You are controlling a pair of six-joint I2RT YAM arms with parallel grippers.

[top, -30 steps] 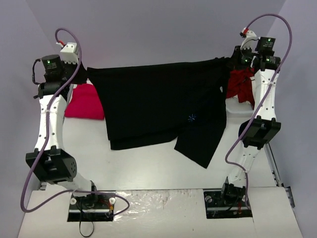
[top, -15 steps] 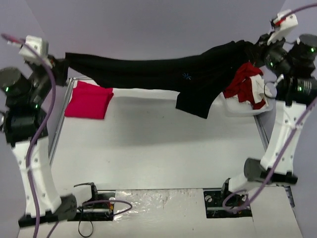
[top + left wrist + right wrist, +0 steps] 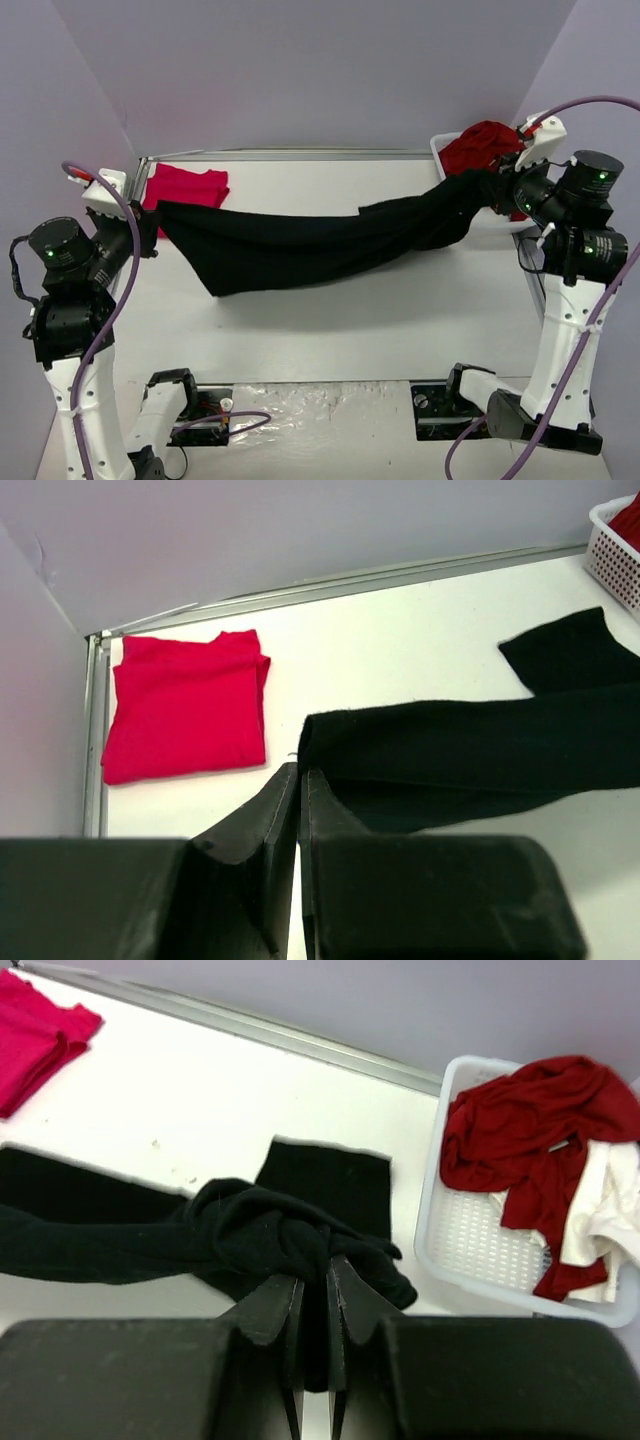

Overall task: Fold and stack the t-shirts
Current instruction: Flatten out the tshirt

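Carrying everything is the bench [image 3: 330, 330], a smooth white top with a metal rail [image 3: 290, 153] along its far and left edges. Across it the black t-shirt [image 3: 300, 250] is drawn out into a long, soft band. Its long axis runs from the left edge toward the far right corner. The cloth is matte, limp knit, wide and sagging at the left and twisted almost into a rope at the right. Its lower folds and one sleeve appear to lie on the bench. The coming move turns on that axis: the shirt lies between the left arm [image 3: 70, 290] and the right arm [image 3: 575, 250], one end held by each, so neither is nearer. By my reading, both must travel together to spread it flat. At the far right corner a white perforated plastic basket [image 3: 470, 1250] holds crumpled dark red cloth [image 3: 530, 1120] and some white cloth [image 3: 605, 1205]. At the far left corner the pink-red t-shirt [image 3: 185, 187] lies folded into a neat rectangle, near the black one's left end but apart from it. The left fingers [image 3: 262, 850] are pressed together on the black shirt's edge. The right fingers [image 3: 268, 1325] are clamped on a bunched knot of it.
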